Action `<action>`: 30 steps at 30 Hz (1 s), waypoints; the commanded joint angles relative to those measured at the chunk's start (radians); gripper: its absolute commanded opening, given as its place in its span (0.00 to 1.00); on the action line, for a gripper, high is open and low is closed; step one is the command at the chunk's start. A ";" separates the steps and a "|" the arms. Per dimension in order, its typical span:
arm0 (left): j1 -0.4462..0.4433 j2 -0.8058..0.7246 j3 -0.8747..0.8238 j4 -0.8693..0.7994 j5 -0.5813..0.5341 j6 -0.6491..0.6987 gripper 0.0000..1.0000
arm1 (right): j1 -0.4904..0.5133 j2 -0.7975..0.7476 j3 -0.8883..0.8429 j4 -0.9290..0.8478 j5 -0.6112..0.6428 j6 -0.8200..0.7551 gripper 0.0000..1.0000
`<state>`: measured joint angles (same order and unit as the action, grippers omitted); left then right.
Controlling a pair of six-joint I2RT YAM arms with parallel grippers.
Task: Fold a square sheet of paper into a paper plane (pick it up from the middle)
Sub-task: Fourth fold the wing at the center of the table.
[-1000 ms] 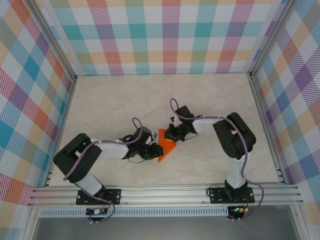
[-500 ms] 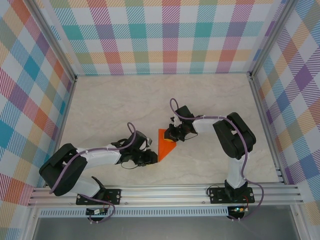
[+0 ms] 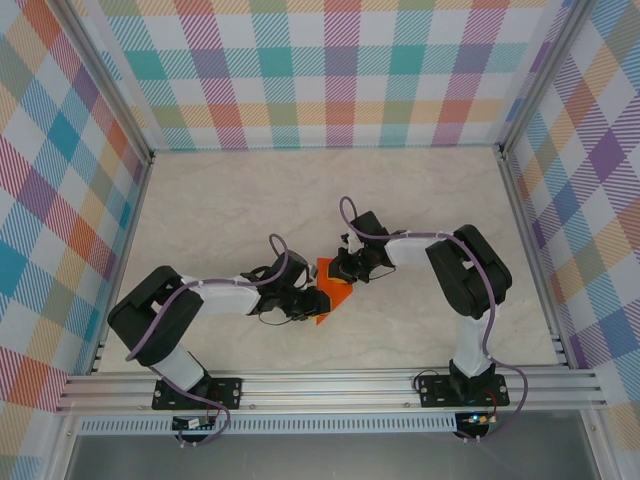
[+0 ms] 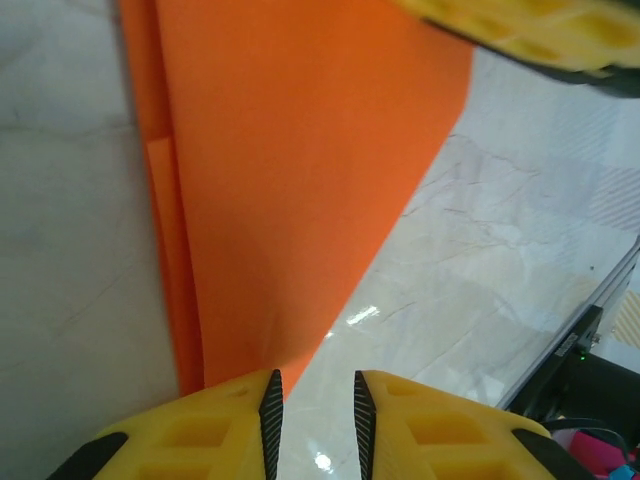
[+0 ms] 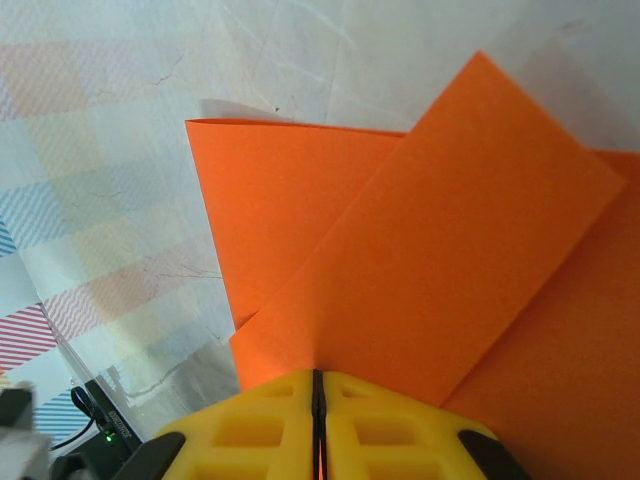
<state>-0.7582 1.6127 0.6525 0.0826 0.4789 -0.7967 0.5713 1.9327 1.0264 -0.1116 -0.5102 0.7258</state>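
- Top external: the orange paper (image 3: 337, 293) lies on the marble table (image 3: 230, 210), just in front of centre, between the two arms. It shows as a small folded shape with a point toward the near edge.
- Top external: the left gripper (image 3: 316, 300) reaches in from the left and sits at the paper's left edge. The right gripper (image 3: 343, 275) comes from the right and sits on its far part. Jaw state is too small to read here.
- Left wrist: the left gripper (image 4: 313, 405) has its yellow fingers narrowly apart, with bare table (image 4: 480, 260) showing in the gap.
- Left wrist: the orange paper (image 4: 300, 180) tapers to a corner that ends right at the inner edge of the left-hand finger. A folded layer runs along its left edge. A yellow finger (image 4: 520, 30) of the right gripper rests over the paper's far corner.
- Right wrist: the right gripper (image 5: 317, 395) has its jaws pressed together, with a sliver of orange between them, pressing down on the orange paper (image 5: 300, 200).
- Right wrist: a folded flap (image 5: 470, 230) lies diagonally across the lower layer, flat on the table (image 5: 300, 60).
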 commanded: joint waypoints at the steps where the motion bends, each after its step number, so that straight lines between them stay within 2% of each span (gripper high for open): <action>1: -0.019 0.016 -0.036 -0.031 0.047 -0.015 0.28 | -0.001 0.064 -0.049 -0.083 0.100 0.009 0.10; 9: -0.023 -0.120 -0.149 -0.093 0.029 0.002 0.28 | 0.000 0.058 -0.048 -0.102 0.113 0.003 0.11; 15: -0.024 -0.194 -0.127 -0.118 0.043 0.027 0.28 | -0.001 0.052 -0.040 -0.104 0.103 0.003 0.11; 22: 0.009 -0.239 0.012 -0.269 -0.160 0.069 0.26 | -0.001 -0.035 -0.019 -0.106 0.067 0.000 0.17; 26: 0.023 -0.177 0.108 -0.328 -0.248 0.102 0.24 | -0.002 -0.131 -0.012 -0.183 0.168 -0.008 0.23; 30: 0.022 -0.088 0.209 -0.388 -0.273 0.157 0.24 | -0.005 -0.209 -0.033 -0.252 0.247 -0.013 0.32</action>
<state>-0.7429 1.4746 0.8085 -0.2100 0.2680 -0.7002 0.5713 1.7863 1.0130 -0.2630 -0.3553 0.7200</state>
